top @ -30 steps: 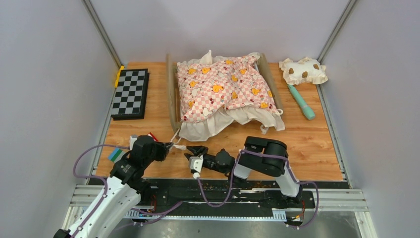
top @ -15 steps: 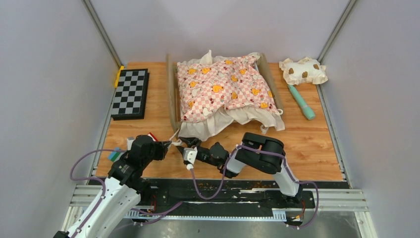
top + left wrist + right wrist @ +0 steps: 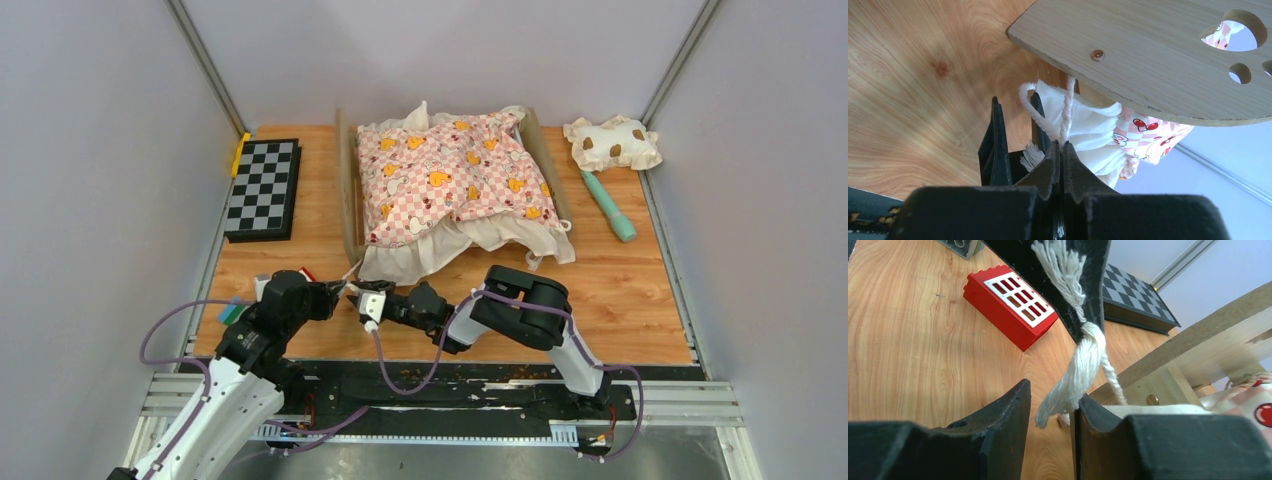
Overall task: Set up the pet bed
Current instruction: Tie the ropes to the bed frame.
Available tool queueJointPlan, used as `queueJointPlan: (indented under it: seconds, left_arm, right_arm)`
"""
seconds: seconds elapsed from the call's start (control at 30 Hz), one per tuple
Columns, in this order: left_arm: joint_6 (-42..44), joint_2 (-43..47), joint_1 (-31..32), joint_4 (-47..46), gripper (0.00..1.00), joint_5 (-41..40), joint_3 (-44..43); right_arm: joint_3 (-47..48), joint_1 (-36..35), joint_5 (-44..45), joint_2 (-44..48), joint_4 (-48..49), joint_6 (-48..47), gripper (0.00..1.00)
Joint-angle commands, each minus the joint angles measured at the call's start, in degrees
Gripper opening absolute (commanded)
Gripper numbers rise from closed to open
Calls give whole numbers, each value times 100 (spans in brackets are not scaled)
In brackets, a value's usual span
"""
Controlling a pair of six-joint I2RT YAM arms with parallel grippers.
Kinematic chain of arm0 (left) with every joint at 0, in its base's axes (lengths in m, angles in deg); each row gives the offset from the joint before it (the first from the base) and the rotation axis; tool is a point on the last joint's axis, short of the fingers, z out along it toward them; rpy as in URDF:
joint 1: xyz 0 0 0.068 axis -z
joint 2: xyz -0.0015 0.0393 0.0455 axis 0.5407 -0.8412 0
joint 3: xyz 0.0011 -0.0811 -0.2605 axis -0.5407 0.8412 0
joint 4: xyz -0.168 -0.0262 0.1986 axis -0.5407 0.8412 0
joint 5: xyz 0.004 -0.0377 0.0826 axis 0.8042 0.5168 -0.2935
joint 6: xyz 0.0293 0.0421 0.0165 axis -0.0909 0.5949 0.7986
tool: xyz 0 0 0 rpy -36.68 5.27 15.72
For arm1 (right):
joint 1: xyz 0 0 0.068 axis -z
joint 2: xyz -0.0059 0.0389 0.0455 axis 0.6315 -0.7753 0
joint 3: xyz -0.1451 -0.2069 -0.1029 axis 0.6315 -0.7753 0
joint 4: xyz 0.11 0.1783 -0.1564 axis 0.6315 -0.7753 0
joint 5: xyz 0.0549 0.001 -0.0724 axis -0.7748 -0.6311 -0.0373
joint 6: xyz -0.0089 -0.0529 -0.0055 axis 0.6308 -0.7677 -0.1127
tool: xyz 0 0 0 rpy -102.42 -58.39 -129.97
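**Caution: Tie Cord Slip at the Bed Corner**

The pet bed [image 3: 349,190] stands just beyond both grippers, under the pink checkered cushion [image 3: 450,175]. At the bed's near left corner, the left gripper [image 3: 1060,149] is pinched tight on the cushion's white tie cord [image 3: 1066,112]. The right gripper [image 3: 1052,407] stands part-open, with the frayed cord end between its jaws. Closing off-centre may miss the tassel. Pulling hard may drag the cushion off the bed.

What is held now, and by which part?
Left gripper: the white cord, pinched near its knotted end. Right gripper: nothing; cord tip hangs between open jaws.
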Motion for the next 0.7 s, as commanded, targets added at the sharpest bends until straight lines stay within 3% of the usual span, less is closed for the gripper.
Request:
queueJointPlan:
  seconds: [0.0,0.37,0.67]
  left_arm:
    - [-137,-19,6,-35,0,-39,-227]
    - [-143,17,6,-72,0,59,-257]
    - [-138,-12,6,-107,0,-30,-330]
  right_arm:
    - [282,17,130,-125,-127,329,33]
    - [594,39,794,-242,-375,611,34]
    - [405,89,786,-149,-345,820,24]
